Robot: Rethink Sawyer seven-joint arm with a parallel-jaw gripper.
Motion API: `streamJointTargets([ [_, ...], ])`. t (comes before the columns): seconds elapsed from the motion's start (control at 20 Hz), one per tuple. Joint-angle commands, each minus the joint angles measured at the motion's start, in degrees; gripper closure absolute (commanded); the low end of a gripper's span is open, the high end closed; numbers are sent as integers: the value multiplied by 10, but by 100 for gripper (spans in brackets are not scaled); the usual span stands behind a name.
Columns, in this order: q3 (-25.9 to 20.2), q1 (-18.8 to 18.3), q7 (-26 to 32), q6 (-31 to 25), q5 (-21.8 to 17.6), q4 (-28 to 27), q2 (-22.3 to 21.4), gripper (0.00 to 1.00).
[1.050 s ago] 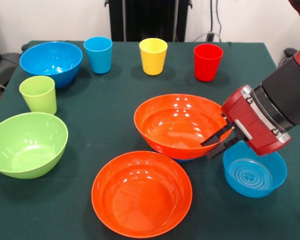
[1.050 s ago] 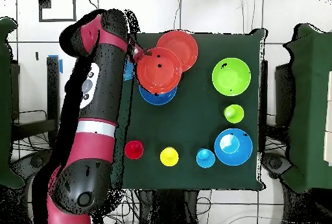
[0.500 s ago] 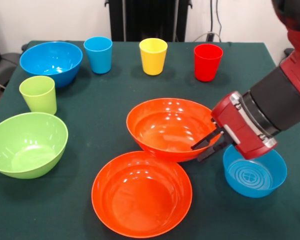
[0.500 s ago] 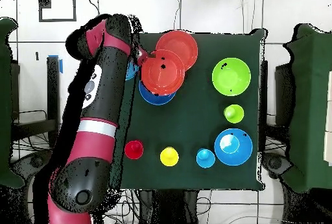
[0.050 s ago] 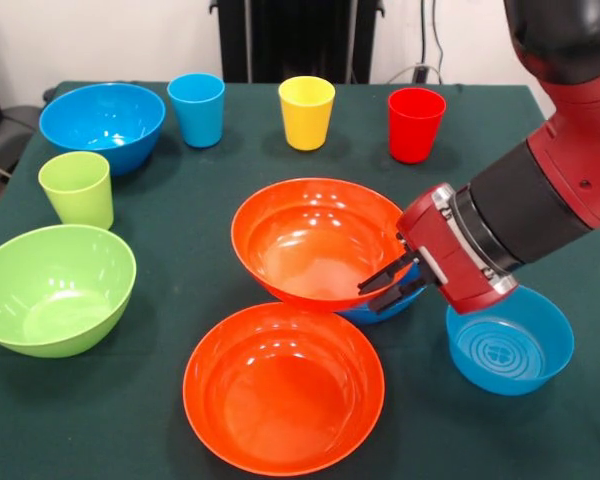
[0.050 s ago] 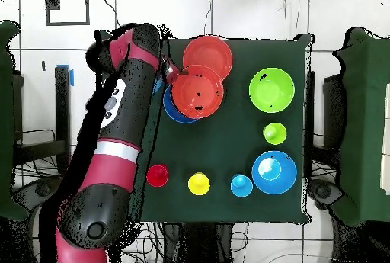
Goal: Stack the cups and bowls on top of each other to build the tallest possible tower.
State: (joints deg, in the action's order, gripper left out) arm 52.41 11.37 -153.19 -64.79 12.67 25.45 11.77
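front view: gripper (image 5: 388, 285) is clamped on the right rim of an orange bowl (image 5: 315, 245), held tilted, partly over a blue bowl (image 5: 392, 306) under it. risk judged: thin-rim pinch may slip, bowl dropped onto 2nd orange bowl (image 5: 283, 388) at 6 o'clock. all bowls and cups seen empty.

overhead view: held orange bowl (image 6: 198, 91) is offset from blue bowl (image 6: 174, 108) toward 2 o'clock; off-centre seating is likely.

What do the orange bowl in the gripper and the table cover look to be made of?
Orange bowl: likely glossy plastic; its thin, evenly coloured wall shows bright highlights. The gripper grips its rim. Table cover: apparently dark green cloth or felt; matte, with no reflections under the cups.
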Motion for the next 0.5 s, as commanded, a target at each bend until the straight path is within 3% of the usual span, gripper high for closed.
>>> streamJointTargets([
  [0.05,-37,8,-76,41,-19,45,0,100],
  [0.5,-32,7,-97,34,-6,25,14,100],
])
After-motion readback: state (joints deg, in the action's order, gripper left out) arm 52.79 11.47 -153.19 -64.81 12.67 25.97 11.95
